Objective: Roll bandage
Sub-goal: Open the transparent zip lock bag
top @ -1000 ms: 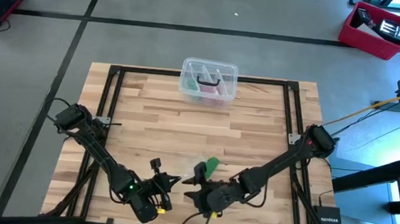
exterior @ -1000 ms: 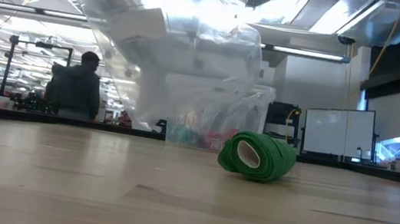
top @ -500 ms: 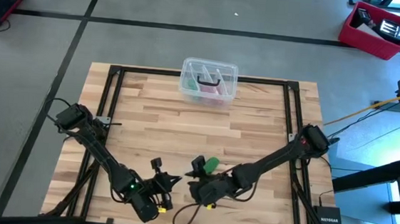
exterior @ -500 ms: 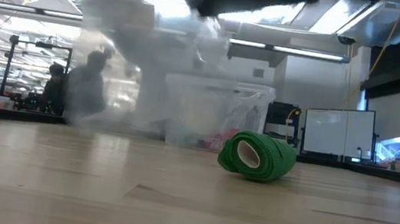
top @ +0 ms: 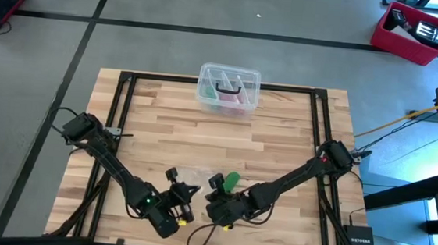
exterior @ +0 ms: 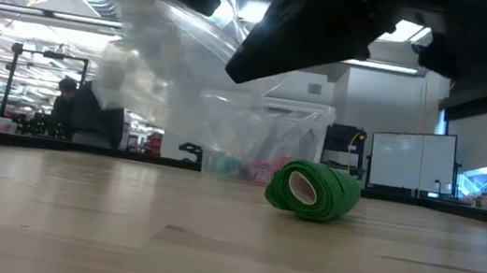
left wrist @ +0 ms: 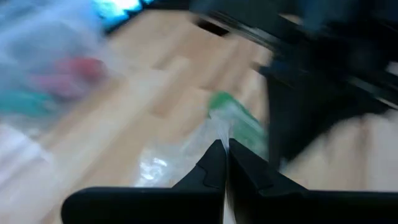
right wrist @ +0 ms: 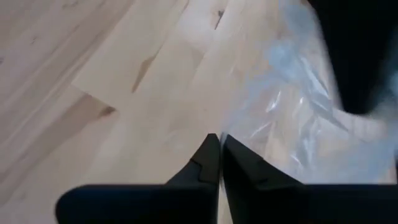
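Observation:
The bandage (top: 232,181) is a bright green roll lying on its side on the wooden table (top: 163,134), near the front middle; in the low view the bandage (exterior: 314,191) rests clear of both arms. A crumpled clear plastic bag (exterior: 156,50) hangs above the table to its left. My left gripper (top: 185,189) and my right gripper (top: 214,183) are both shut on the bag (top: 191,175). The right gripper is just left of the roll. My left gripper pinches the clear bag's crumpled edge (left wrist: 214,134) between its shut fingertips, slanting down from the table's near left. The bag is lifted off the table and hangs slack. My right gripper pinches a thin edge of the bag (right wrist: 239,127) at its fingertips, slanting down from the near right. The film spreads slack beyond the fingers.
A clear plastic box (top: 228,88) with pink and dark items stands at the table's far middle. A black frame rail (top: 118,107) runs along the table's sides. A person (exterior: 86,111) is in the room beyond the table.
My right gripper has come down and a little toward the table's left onto the bag, tipping further downward, and has shut. The hanging bag has swung and changed shape. The green roll has stayed where it was.

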Available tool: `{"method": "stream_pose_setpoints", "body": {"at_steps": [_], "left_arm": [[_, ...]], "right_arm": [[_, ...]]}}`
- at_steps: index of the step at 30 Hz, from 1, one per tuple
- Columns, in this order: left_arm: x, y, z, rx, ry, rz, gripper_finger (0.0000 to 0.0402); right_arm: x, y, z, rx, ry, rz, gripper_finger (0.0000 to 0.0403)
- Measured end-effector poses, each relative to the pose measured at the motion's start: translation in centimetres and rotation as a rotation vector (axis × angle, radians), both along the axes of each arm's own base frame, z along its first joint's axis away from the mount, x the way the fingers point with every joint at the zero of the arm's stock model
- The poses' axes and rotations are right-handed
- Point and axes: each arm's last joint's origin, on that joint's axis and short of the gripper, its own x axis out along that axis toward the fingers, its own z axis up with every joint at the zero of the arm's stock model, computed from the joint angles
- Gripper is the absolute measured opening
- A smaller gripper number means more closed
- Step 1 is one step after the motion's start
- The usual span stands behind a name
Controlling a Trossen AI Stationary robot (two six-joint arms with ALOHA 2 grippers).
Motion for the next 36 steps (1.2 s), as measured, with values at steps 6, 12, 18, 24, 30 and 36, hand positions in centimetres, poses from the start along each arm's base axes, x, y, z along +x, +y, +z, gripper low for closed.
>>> {"method": "stream_pose_setpoints", "body": {"at_steps": [6, 12, 18, 24, 30, 36], "left_arm": [[0.1, 0.6, 0.1, 0.1, -0.165, 0.171, 0.0], [0.0, 0.9, 0.0, 0.136, -0.181, 0.203, 0.0], [-0.6, 2.3, -1.0, 0.104, -0.089, 0.232, 0.0], [-0.8, 1.9, -1.3, 0.026, -0.05, 0.206, 0.0], [-0.7, 1.4, -1.2, 0.007, -0.081, 0.201, 0.0], [-0.6, 1.4, -1.2, -0.014, -0.1, 0.211, 0.0]], "right_arm": [[0.4, -0.1, -0.9, 0.017, -0.016, -0.067, 0.0009], [0.6, 0.1, -1.9, 0.061, -0.018, -0.118, 0.0005], [0.9, -0.3, -2.2, 0.09, -0.023, -0.159, 0.0004], [0.7, -1.5, -3.8, 0.146, -0.04, -0.245, 0.0003], [0.8, -1.6, -4.5, 0.254, -0.165, -0.274, 0.0003], [0.8, -1.3, -4.6, 0.286, -0.182, -0.257, 0.0004]]}}
